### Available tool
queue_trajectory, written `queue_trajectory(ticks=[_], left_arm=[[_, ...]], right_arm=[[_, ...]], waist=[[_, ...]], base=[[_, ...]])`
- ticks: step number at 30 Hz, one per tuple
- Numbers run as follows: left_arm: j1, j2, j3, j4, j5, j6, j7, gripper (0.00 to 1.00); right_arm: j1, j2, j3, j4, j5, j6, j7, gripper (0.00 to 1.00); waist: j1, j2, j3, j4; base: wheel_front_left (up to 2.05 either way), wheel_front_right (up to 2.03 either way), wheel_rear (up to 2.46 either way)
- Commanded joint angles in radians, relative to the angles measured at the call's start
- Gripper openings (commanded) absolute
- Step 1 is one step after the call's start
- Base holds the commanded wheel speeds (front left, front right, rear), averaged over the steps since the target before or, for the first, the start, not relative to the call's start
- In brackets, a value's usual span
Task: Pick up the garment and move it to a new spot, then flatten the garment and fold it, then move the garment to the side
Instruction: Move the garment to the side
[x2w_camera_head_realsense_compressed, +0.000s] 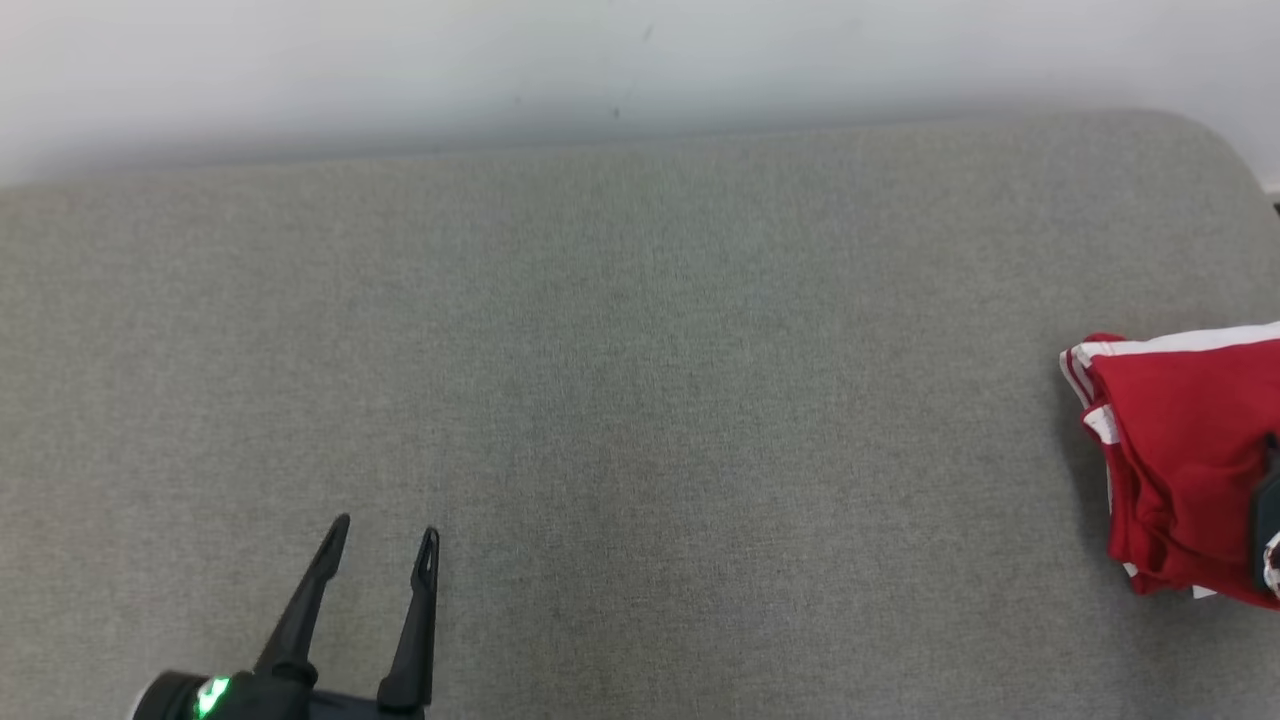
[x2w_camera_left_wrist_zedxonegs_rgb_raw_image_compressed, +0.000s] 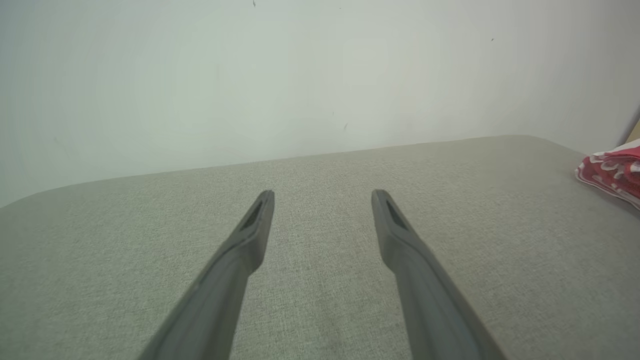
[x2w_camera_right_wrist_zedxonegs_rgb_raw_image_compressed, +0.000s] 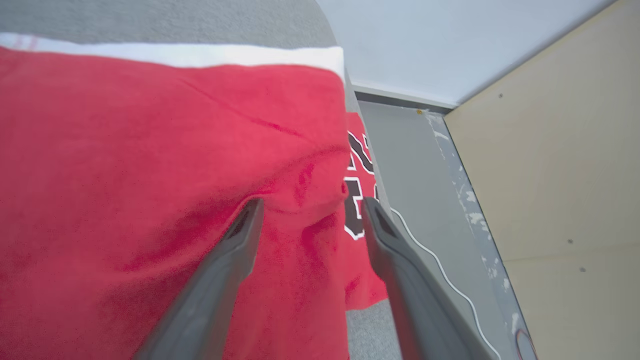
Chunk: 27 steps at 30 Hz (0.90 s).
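Observation:
The garment (x2w_camera_head_realsense_compressed: 1190, 460) is a red jersey with white trim, folded into a bundle at the right edge of the grey cushioned surface (x2w_camera_head_realsense_compressed: 640, 400). In the left wrist view its printed edge (x2w_camera_left_wrist_zedxonegs_rgb_raw_image_compressed: 612, 172) shows at the far right. The right wrist view looks down on the garment (x2w_camera_right_wrist_zedxonegs_rgb_raw_image_compressed: 150, 175), part of which hangs over the surface's edge with black and white lettering. My right gripper (x2w_camera_right_wrist_zedxonegs_rgb_raw_image_compressed: 310, 205) stands open just above the red cloth, holding nothing. My left gripper (x2w_camera_head_realsense_compressed: 383, 535) is open at the lower left, over bare surface, also seen as my left gripper (x2w_camera_left_wrist_zedxonegs_rgb_raw_image_compressed: 322, 195).
A pale wall (x2w_camera_head_realsense_compressed: 600, 60) runs behind the surface. Past the surface's right edge lie a grey floor (x2w_camera_right_wrist_zedxonegs_rgb_raw_image_compressed: 420, 165) with a thin white cable (x2w_camera_right_wrist_zedxonegs_rgb_raw_image_compressed: 440, 270) and a beige panel (x2w_camera_right_wrist_zedxonegs_rgb_raw_image_compressed: 550, 150).

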Motion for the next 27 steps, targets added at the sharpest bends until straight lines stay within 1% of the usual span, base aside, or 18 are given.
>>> queue_trajectory(ticks=[1,6,7,8,10,11,12,13,16,20,24,27], left_arm=[[0.026,-0.003,0.003,0.008,-0.025,-0.006,-0.002,1.00],[0.089,-0.025,0.036,0.044,-0.066,-0.004,-0.002,1.00],[0.089,-0.025,0.036,0.044,-0.066,-0.004,-0.002,1.00],[0.106,-0.034,0.049,0.062,-0.086,-0.004,-0.002,1.00],[0.119,-0.044,0.071,0.073,-0.094,0.007,-0.002,1.00],[0.119,-0.044,0.071,0.073,-0.094,0.007,-0.002,1.00],[0.125,-0.054,0.082,0.087,-0.093,0.011,-0.002,1.00],[0.125,-0.054,0.082,0.087,-0.093,0.011,-0.002,1.00],[0.135,-0.062,0.102,0.115,-0.093,0.022,-0.002,1.00],[0.145,-0.068,0.131,0.146,-0.082,0.035,-0.002,1.00],[0.167,-0.073,0.161,0.166,-0.067,0.045,-0.002,1.00],[0.176,-0.075,0.187,0.172,-0.063,0.046,-0.002,1.00]], right_arm=[[0.031,0.022,0.002,-0.019,0.025,0.000,-0.033,1.00],[0.129,0.097,0.026,-0.133,0.120,0.000,-0.136,1.00],[0.129,0.097,0.026,-0.133,0.120,0.000,-0.136,1.00],[0.180,0.125,0.050,-0.191,0.154,0.000,-0.180,1.00],[0.230,0.158,0.078,-0.252,0.199,0.000,-0.223,1.00],[0.230,0.158,0.078,-0.252,0.199,0.000,-0.223,1.00],[0.278,0.193,0.111,-0.309,0.233,0.000,-0.266,1.00],[0.278,0.193,0.111,-0.309,0.233,0.000,-0.266,1.00],[0.345,0.239,0.137,-0.373,0.258,0.000,-0.328,1.00],[0.418,0.275,0.204,-0.395,0.281,0.000,-0.404,1.00],[0.463,0.305,0.237,-0.381,0.284,0.000,-0.470,1.00],[0.488,0.325,0.251,-0.359,0.281,0.000,-0.499,1.00]], waist=[[0.0000,-0.0001,-0.055,0.008],[0.0000,-0.0001,-0.149,0.003],[0.0000,-0.0001,-0.149,0.003],[0.0000,-0.0001,-0.185,0.000],[0.0000,-0.0001,-0.207,-0.001],[0.0000,-0.0001,-0.207,-0.001],[0.0000,-0.0001,-0.227,0.005],[0.0000,-0.0001,-0.227,0.005],[0.0000,-0.0001,-0.256,0.015],[0.0000,-0.0001,-0.291,0.029],[0.0000,-0.0001,-0.321,0.041],[0.0000,-0.0001,-0.342,0.052]], base=[[0.00,0.00,0.00],[0.00,0.00,0.00],[0.00,0.00,0.00],[0.00,0.00,0.00],[0.00,0.00,0.00],[0.00,0.00,0.00],[0.00,0.00,0.00],[0.00,0.00,0.00],[0.00,0.00,0.00],[0.00,0.00,0.00],[0.00,0.00,0.00],[0.00,0.00,0.00]])
